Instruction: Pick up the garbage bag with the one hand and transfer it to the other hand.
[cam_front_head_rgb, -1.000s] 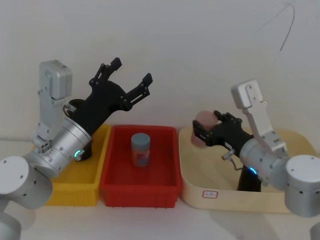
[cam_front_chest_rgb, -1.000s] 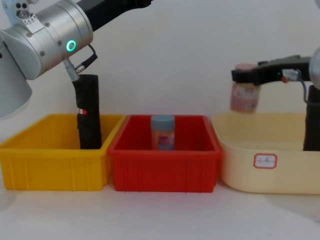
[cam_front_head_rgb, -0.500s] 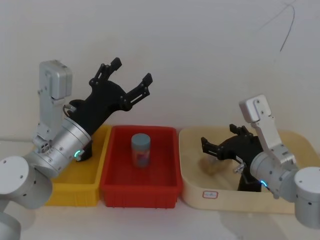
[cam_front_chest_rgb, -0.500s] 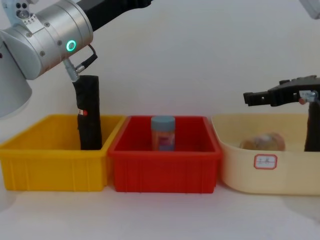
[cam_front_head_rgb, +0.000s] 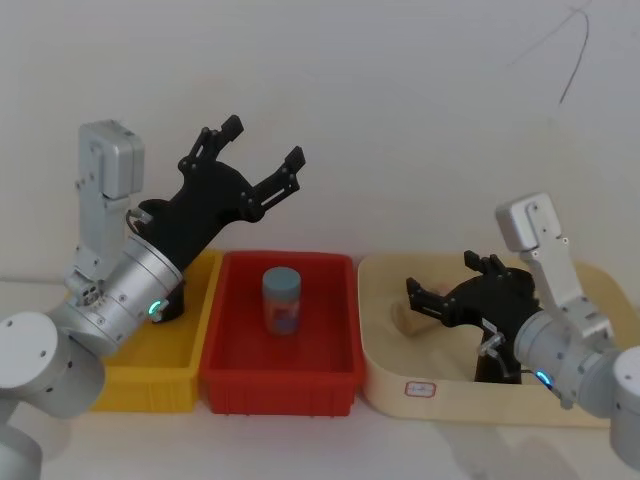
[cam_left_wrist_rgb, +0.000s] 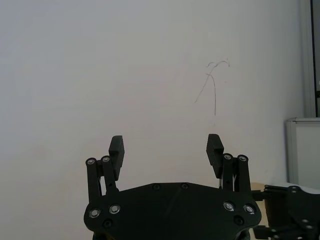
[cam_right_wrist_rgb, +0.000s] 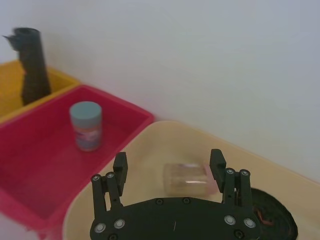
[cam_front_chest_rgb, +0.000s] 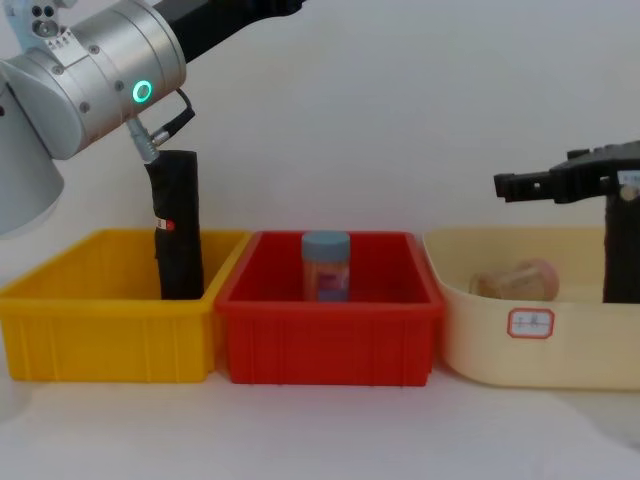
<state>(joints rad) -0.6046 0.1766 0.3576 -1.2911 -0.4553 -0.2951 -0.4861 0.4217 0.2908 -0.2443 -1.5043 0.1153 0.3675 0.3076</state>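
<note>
White wall stands behind a pale table carrying three containers in a row. From the head view you have the left gripper (cam_front_head_rgb: 262, 142) raised high above the yellow bin (cam_front_head_rgb: 130, 385), fingers spread wide and pointing up at the wall, well apart from the garbage bag (cam_front_head_rgb: 495, 368). That bag stands upright in the beige tray (cam_front_head_rgb: 385, 385), under the wrist of the right gripper (cam_front_head_rgb: 450, 280), whose fingers are also spread and hang over the tray; the bag sits behind them, not between them. A blue-lidded jar (cam_front_head_rgb: 281, 300) stands in the red bin (cam_front_head_rgb: 230, 375). Through the left wrist view, your left gripper has bare wall between its parted fingertips. Through the right wrist view, the right gripper's parted fingertips frame a clear jar (cam_right_wrist_rgb: 187, 179) lying on its side on the tray floor, while the bag's round top shows beside the gripper's base; a slimmer black roll (cam_right_wrist_rgb: 32, 65) leans in the yellow bin farther off. From the chest view the bag stands tall at the right edge, below the right gripper's body, with its open fingers reaching level above the tray toward the red bin.
</note>
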